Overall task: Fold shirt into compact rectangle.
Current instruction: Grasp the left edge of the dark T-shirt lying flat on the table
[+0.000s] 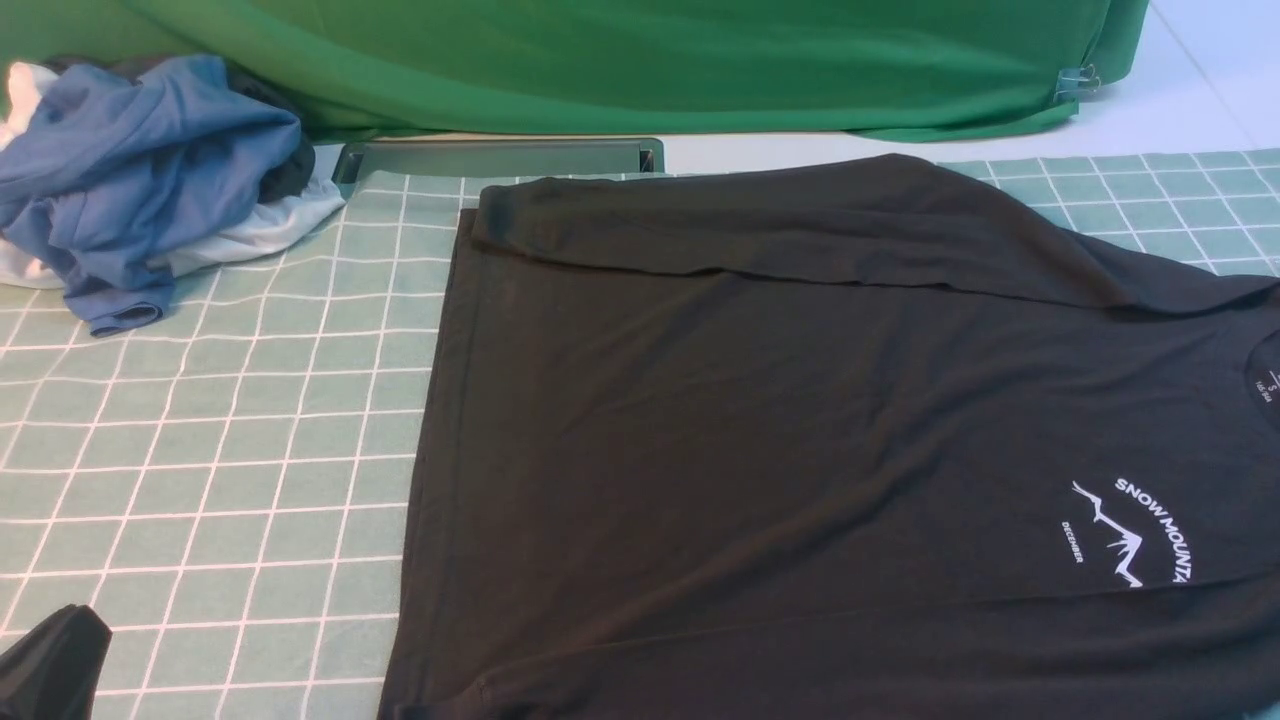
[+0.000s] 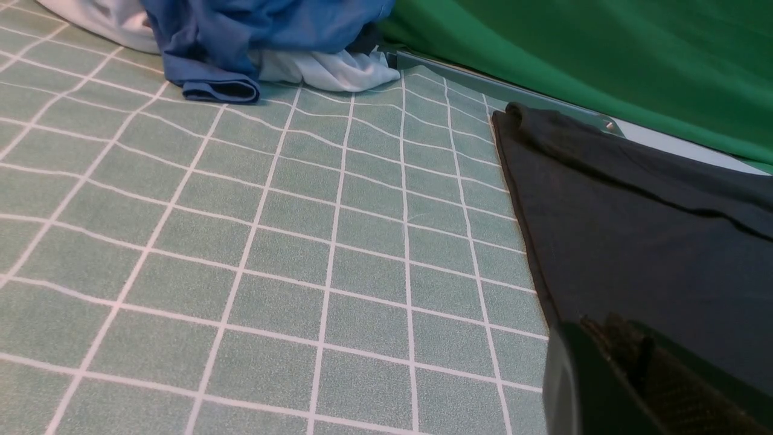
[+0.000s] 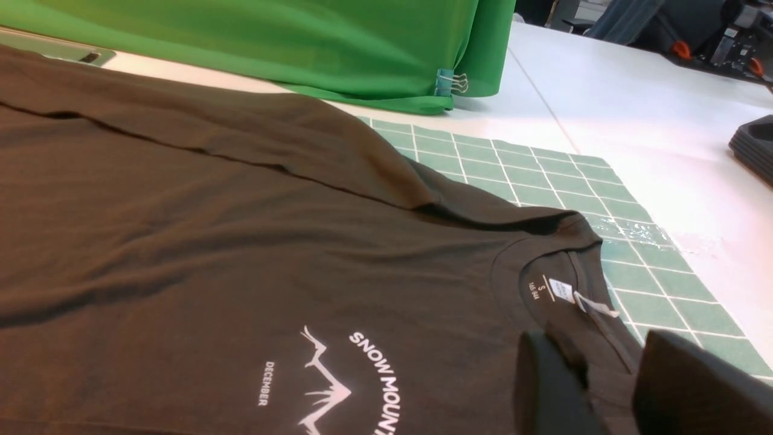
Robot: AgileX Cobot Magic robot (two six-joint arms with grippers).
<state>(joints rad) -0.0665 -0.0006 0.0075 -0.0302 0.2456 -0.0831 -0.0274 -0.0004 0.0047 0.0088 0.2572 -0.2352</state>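
Soft, even light, seemingly from overhead, fills all three views. It is bright enough that the white tabletop [image 3: 634, 90] nearly washes out, and a wet-looking glare sits on the edge of the mat [image 3: 640, 232] in the right wrist view. The black shirt [image 1: 750, 420] swallows detail and shows only faint shadows along its folds, while the right gripper [image 3: 604, 362] and left gripper [image 2: 604, 374], close to their lenses, look dark and blurred.

The green gridded mat [image 1: 250, 450] carries the black shirt [image 1: 750, 430] and blue-white clothes [image 1: 130, 170].
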